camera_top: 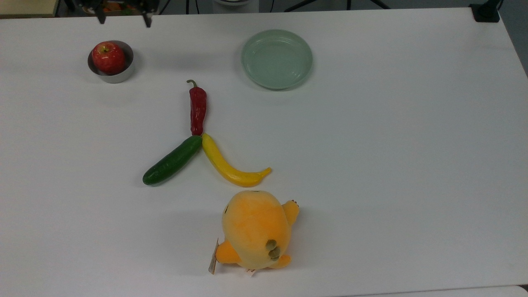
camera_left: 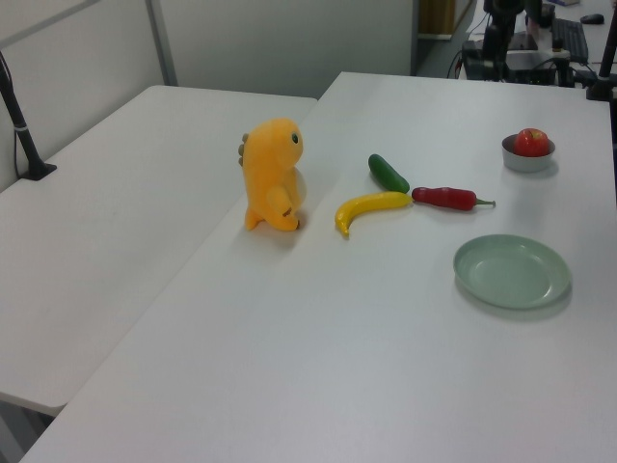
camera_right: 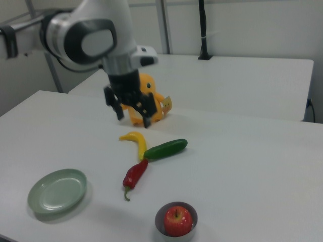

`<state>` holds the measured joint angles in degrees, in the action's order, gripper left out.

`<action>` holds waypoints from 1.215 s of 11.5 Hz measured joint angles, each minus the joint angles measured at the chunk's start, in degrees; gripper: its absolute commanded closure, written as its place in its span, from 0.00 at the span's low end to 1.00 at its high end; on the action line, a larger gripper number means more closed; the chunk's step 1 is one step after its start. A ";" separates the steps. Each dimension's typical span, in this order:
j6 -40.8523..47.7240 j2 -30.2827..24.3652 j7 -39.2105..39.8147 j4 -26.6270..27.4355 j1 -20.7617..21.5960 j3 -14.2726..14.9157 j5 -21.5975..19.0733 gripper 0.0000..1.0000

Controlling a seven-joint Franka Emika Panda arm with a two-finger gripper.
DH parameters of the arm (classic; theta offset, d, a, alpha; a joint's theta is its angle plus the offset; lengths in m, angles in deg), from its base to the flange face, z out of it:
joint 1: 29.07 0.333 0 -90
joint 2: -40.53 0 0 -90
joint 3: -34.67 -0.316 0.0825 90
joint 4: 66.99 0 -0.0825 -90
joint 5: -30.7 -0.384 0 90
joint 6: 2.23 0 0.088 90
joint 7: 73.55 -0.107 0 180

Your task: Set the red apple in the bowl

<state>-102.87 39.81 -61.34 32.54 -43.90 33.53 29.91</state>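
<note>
The red apple (camera_top: 108, 57) sits inside the small grey bowl (camera_top: 124, 75) at the top view's upper left, stem dimple up. It also shows in the left view as the apple (camera_left: 531, 142) in the bowl (camera_left: 525, 163), and in the right view as the apple (camera_right: 176, 221) in the bowl (camera_right: 158, 215). My gripper (camera_top: 123, 20) hangs open and empty at the top view's upper edge, apart from the bowl. In the right view the gripper (camera_right: 133, 116) is raised well above the table, its fingers (camera_right: 148, 120) spread.
A red chili pepper (camera_top: 198, 108), a green cucumber (camera_top: 172, 160) and a yellow banana (camera_top: 227, 163) meet end to end mid-table. An orange plush toy (camera_top: 255, 229) lies near the front edge. A pale green plate (camera_top: 276, 58) sits to the right of the bowl.
</note>
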 measured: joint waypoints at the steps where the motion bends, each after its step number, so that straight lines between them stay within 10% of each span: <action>1: 3.49 -0.02 -1.22 -2.85 1.01 -0.56 -1.43 0.00; 8: 2.96 0.94 -11.72 -4.50 16.53 0.61 -1.94 0.00; 14: -1.16 1.01 -3.66 -2.48 17.02 1.91 -1.93 0.00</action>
